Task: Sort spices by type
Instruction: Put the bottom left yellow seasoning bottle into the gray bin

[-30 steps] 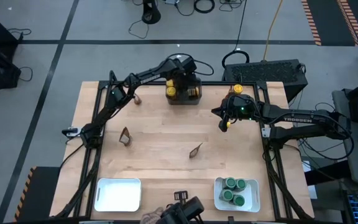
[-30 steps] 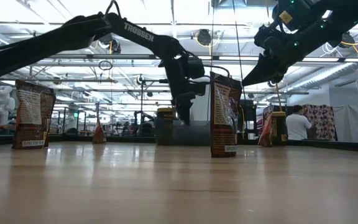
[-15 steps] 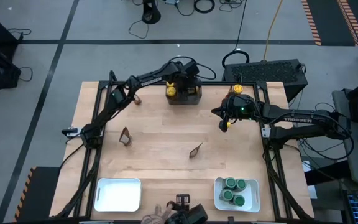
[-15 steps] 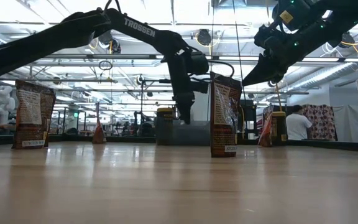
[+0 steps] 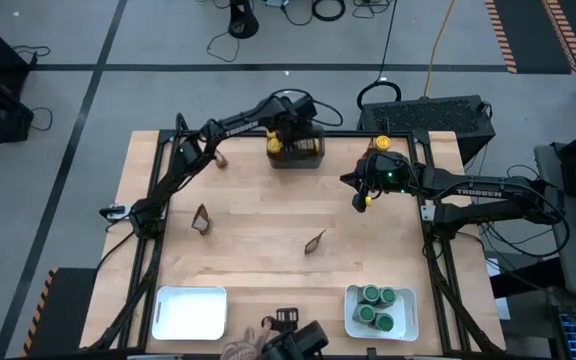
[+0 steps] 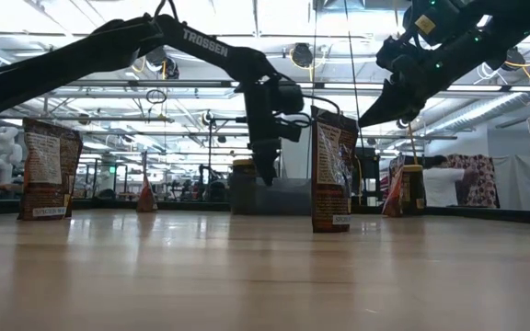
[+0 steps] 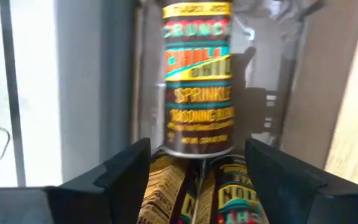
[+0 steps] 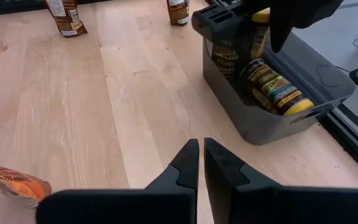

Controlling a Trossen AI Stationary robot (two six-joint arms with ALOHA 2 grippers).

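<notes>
A dark grey bin (image 5: 294, 155) at the table's far edge holds yellow-lidded jars (image 8: 272, 87). My left gripper (image 5: 293, 135) points down into it, open. A labelled jar (image 7: 197, 81) lies on its side apart between and beyond its fingers (image 7: 126, 180), above two more jars (image 7: 166, 193). Four packets (image 5: 202, 218) (image 5: 315, 241) (image 5: 220, 158) stand on the wood. Green-lidded jars (image 5: 378, 308) fill the white tray at the near right. My right gripper (image 5: 360, 200) hangs shut with nothing in it, right of the bin and above the table.
A second white tray (image 5: 190, 312) sits at the near left. In the low view the packets (image 6: 44, 168) (image 6: 332, 170) stand upright. Bare wood lies between the bin and the trays. An orange packet (image 8: 11, 180) shows at the edge of the right wrist view.
My left gripper has opened over the bin and tipped a little, staying in place. The right arm has kept still.
</notes>
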